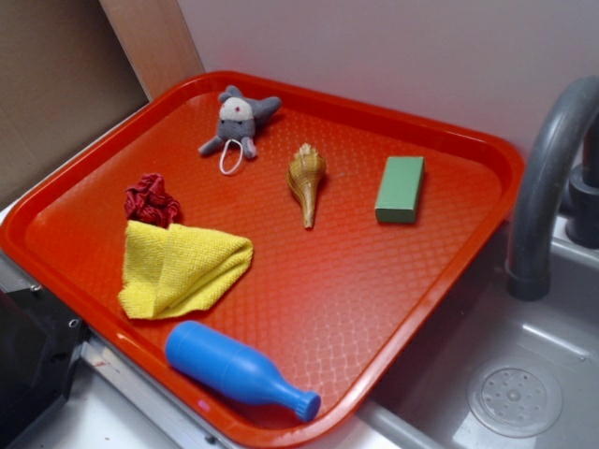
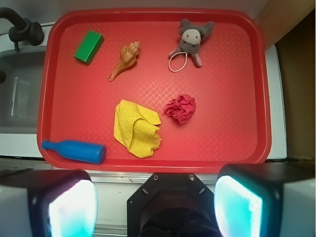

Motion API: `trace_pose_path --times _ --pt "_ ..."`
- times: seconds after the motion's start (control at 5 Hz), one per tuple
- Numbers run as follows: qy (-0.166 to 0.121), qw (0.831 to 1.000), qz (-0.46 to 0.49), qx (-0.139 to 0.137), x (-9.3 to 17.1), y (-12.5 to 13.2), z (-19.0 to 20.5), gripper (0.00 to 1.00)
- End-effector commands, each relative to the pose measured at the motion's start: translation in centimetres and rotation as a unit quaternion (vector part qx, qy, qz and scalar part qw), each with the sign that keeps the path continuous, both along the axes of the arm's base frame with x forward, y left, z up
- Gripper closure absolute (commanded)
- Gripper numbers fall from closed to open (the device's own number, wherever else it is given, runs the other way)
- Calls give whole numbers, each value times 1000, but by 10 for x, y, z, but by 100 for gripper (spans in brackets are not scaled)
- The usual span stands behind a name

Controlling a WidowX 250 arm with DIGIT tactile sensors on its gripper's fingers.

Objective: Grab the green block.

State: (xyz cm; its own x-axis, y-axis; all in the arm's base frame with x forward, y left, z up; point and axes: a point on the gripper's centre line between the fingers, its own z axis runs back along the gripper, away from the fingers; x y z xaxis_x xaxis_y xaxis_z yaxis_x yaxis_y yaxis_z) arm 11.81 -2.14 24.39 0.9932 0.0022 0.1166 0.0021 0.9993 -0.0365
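1. The small flat matte green rectangular block [image 1: 401,189] lies flat on the textured red plastic tray [image 1: 374,309], in the corner of it nearest the sink; nothing rests on it or touches it.
2. Its nearest neighbour is the tan spiral seashell [image 1: 306,180], near it but apart, about the same length as the block; in the wrist view the shell's pointed end faces roughly toward the bottle.
3. Farther along the same side of the tray sits the small grey stuffed animal [image 1: 239,120] with a white loop of cord; it is well apart from the block.
4. Toward the middle of the tray lie the crumpled dark red fabric scrunchie [image 1: 152,199] and the folded yellow microfibre cloth [image 1: 180,268]; in the exterior view the two touch or overlap, while the wrist view shows a small gap, so contact cannot be told.
5. The blue plastic bottle-shaped toy [image 1: 239,370] lies on its side along the tray's rim, well apart from the block.
6. Beside the tray stand the grey curved faucet [image 1: 547,178] and the grey sink basin [image 1: 515,374] with a round drain.
7. Counted: one block, one shell, one stuffed animal, one scrunchie, one cloth, one bottle, one tray.
8. The end effector [image 2: 158,205] hangs above the tray's edge, far from the block; its two fingers [image 2: 71,207] stand wide apart, holding nothing.
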Motion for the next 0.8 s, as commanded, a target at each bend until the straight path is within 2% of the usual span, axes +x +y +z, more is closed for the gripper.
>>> trace_pose_path --times 0.0,0.2,0.4,0.6 --pt "0 1000 0 0 0 0 0 0" --pt "19 1000 -8 -16 21 -20 -7 0" --pt "9 999 23 -21 39 -39 -12 0" --pt "-15 996 82 -15 63 -62 -28 0"
